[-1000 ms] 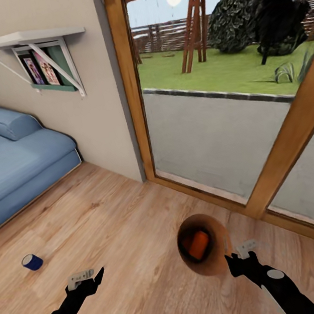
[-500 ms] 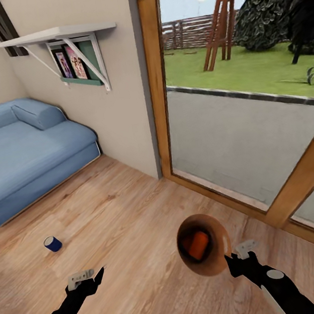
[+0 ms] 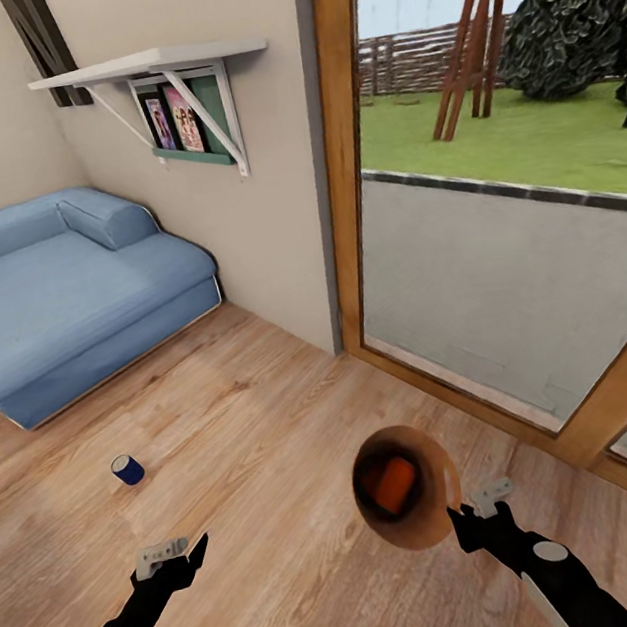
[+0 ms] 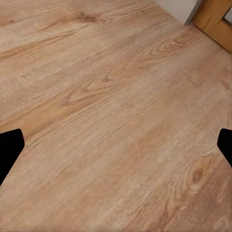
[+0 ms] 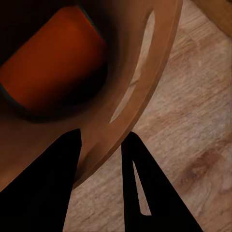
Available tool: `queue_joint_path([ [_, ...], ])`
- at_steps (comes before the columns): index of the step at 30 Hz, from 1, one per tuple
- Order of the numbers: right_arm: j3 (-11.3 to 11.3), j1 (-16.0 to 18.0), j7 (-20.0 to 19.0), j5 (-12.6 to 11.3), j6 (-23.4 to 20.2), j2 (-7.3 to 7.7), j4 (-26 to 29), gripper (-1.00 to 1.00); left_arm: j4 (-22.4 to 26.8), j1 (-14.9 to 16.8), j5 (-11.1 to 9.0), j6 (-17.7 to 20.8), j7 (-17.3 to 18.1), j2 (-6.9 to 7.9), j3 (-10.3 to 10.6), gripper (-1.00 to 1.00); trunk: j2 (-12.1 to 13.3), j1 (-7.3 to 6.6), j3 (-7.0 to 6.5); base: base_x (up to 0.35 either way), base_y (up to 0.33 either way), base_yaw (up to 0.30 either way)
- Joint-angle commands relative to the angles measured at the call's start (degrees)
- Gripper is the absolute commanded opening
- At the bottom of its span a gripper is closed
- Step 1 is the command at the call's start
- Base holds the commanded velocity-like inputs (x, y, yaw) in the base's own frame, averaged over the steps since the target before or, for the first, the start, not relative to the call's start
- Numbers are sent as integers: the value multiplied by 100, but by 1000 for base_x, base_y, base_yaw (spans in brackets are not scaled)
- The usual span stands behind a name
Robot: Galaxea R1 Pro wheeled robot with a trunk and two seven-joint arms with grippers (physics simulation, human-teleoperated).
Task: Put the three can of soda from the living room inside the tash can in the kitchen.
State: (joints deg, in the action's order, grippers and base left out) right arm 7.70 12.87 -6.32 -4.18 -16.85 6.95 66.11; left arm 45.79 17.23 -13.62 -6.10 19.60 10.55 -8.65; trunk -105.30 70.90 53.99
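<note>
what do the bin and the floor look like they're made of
The bin looks like smooth, tan wood or wood-toned plastic; the render leaves that open. Its inside is darker brown, with an orange can in it. The floor looks like matte wood planks, with visible grain and knots.

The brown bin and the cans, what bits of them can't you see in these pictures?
- Trash can: in the head view its base is hidden by its own wall; in the right wrist view the picture edges cut it off.
- Orange can: partly sunk in the bin's dark inside, ends unclear.
- Blue can: too small to read any label.
- Third can: whereabouts unknown.
- Right end effector: fingers straddle the bin's rim.
</note>
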Motion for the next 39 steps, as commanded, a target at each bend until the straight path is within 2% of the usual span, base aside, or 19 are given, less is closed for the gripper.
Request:
queue_joint_path([
  [1,1,3,-18,-30,27,-1,-6,-100,0,0,0,-1,0,0,1,100,0,0,-1,0,0,9],
  [12,16,0,-13,-30,135,-12,-70,-100,-9,0,7,-5,-8,0,3,100,0,0,-1,0,0,64],
  [32,13,3,-9,-21,138,-71,-72,-100,-9,0,9,-74,-8,-2,3,100,0,0,-1,1,0,253],
  [39,16,-1,-9,-21,138,-71,-72,-100,-9,0,9,-72,-1,-4,1,100,0,0,-1,126,-12,259],
])
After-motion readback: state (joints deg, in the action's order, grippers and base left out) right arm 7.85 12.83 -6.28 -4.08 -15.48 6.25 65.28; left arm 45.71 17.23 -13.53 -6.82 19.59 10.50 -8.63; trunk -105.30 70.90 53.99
